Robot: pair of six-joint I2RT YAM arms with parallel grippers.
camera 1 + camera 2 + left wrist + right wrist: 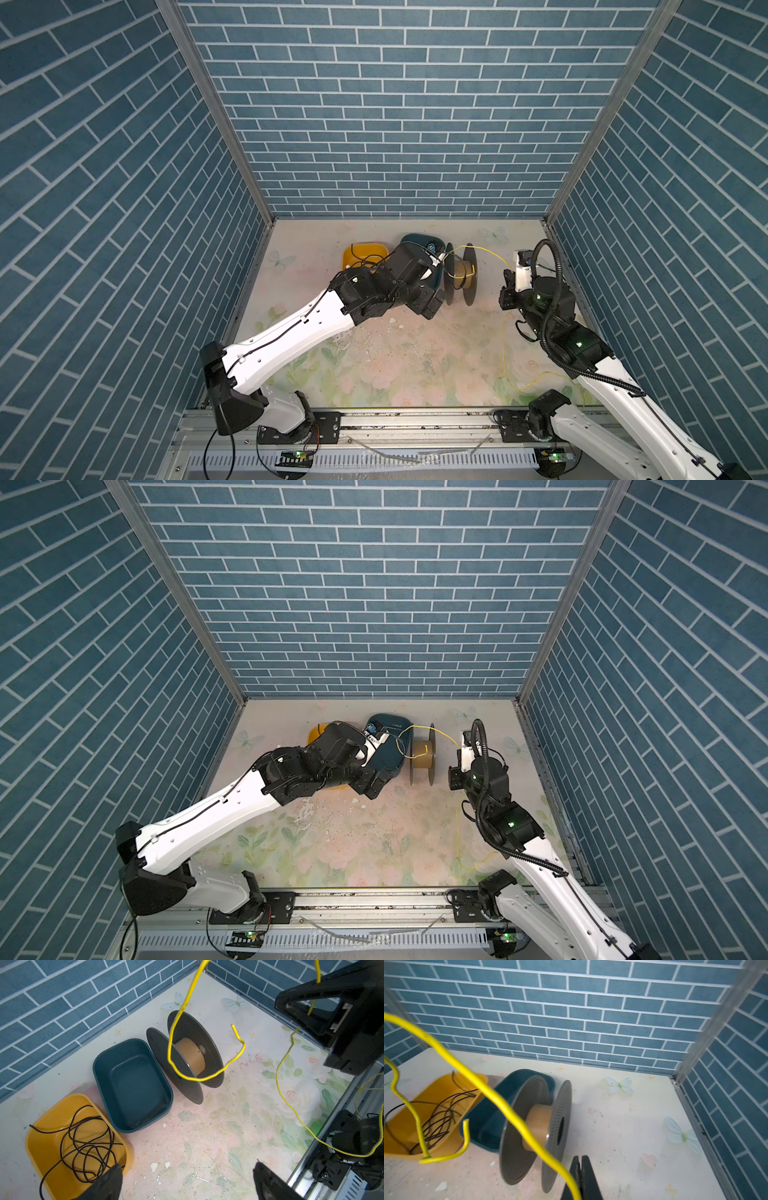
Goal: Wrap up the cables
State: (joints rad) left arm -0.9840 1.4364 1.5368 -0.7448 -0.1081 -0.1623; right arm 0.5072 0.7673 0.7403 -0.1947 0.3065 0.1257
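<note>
The yellow cable [490,252] [446,737] hangs over the dark spool with a brown core [461,278] [422,756] from my right gripper [508,276] [580,1159], which is shut on it. In the left wrist view the cable [170,1051] hangs in a loose loop over the spool [192,1055], its free end curling in the air. I cannot tell whether the loop touches the core. My left gripper [188,1183] [430,305] hovers open in front of the spool with nothing between its fingers. In the right wrist view the cable [500,1097] crosses in front of the spool [537,1124].
An empty teal bin [133,1088] sits right beside the spool. A yellow bin [47,1147] further left holds a tangle of black wires [89,1142]. More yellow cable trails over the floor at the front right [505,353]. Brick-patterned walls close three sides.
</note>
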